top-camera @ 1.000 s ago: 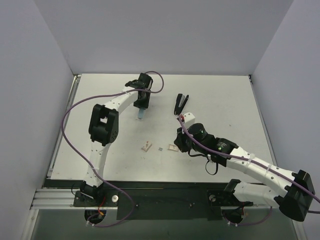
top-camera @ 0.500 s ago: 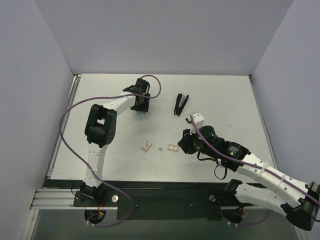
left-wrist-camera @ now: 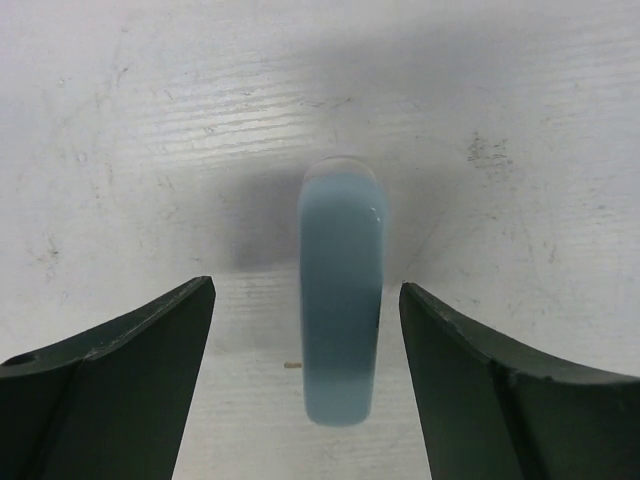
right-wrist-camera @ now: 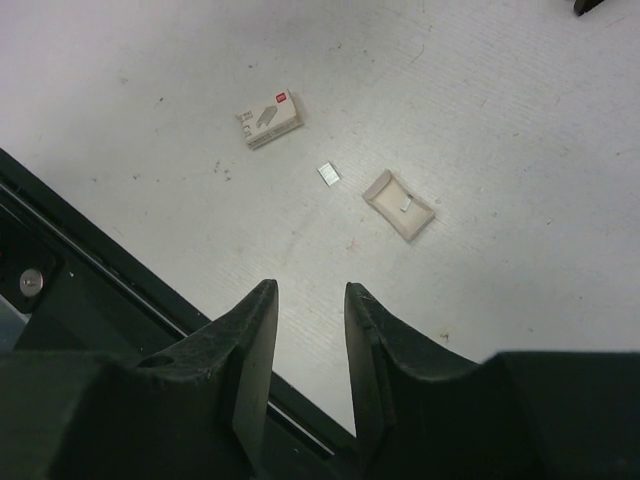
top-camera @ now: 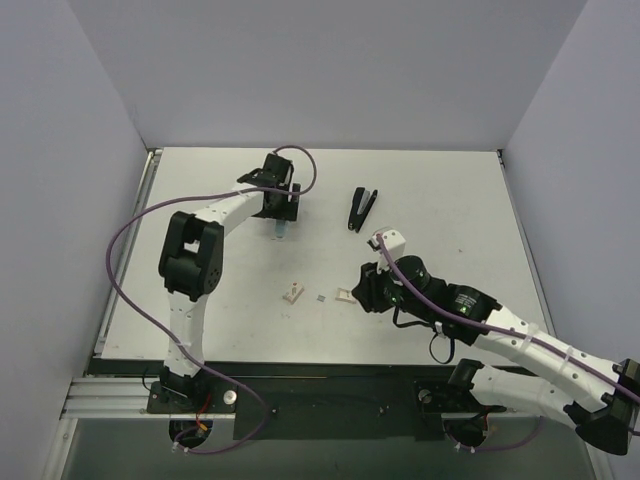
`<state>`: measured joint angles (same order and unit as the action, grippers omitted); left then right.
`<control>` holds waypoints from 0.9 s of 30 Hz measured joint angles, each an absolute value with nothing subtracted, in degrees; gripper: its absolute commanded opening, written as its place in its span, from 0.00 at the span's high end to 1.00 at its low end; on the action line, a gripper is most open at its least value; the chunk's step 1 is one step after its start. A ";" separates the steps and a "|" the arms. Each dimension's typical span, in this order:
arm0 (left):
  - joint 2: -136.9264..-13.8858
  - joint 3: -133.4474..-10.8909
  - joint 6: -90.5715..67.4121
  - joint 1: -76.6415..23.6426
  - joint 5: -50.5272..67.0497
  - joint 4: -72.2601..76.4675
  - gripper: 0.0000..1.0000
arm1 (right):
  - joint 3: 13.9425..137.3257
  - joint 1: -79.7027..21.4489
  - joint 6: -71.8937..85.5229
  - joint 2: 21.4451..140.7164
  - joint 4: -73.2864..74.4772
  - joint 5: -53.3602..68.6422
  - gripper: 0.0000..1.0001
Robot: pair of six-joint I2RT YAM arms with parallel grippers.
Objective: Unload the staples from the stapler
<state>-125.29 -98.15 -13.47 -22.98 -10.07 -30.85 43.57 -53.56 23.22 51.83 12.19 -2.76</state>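
From above, the stapler (top-camera: 361,208) lies on the white table (top-camera: 460,200), well apart from both pincers: right of the left gripper (top-camera: 283,216) and beyond the right gripper (top-camera: 364,290). Grey walls (top-camera: 350,70) stand around.

Left wrist: the fingers (left-wrist-camera: 120,350) are spread wide on either side of a blue bar (left-wrist-camera: 342,300), not touching it.

Right wrist: the fingers (right-wrist-camera: 250,340) are slightly parted and empty, with a small box (right-wrist-camera: 270,119) ahead on the table.

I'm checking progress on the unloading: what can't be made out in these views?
- Stapler: top view, too small to show whether staples remain.
- Light-blue bar: top view, mostly hidden under the left gripper.
- Small box: right wrist view, print too small to read.
- Dark shape: right wrist view, cut off by the top edge; unidentifiable.
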 measured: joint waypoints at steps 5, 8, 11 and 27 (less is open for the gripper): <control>-119.33 -97.10 -13.96 -23.31 -8.88 -30.94 0.13 | 46.22 -54.48 23.42 52.73 12.75 -4.91 0.61; -113.89 -95.33 -14.61 -23.57 -7.33 -30.57 0.12 | 46.98 -54.48 23.44 52.77 13.26 -6.22 0.52; -108.97 -94.59 -14.79 -24.05 -5.65 -30.30 0.12 | 48.01 -54.35 23.40 53.28 14.41 -7.84 0.47; -83.11 -72.03 -17.65 -36.69 -2.35 -22.92 0.12 | 61.34 -38.13 26.46 68.38 17.39 -13.43 0.40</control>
<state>-83.11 -72.03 -17.65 -36.69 -2.35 -22.92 61.34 -38.13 26.46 68.38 17.39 -13.43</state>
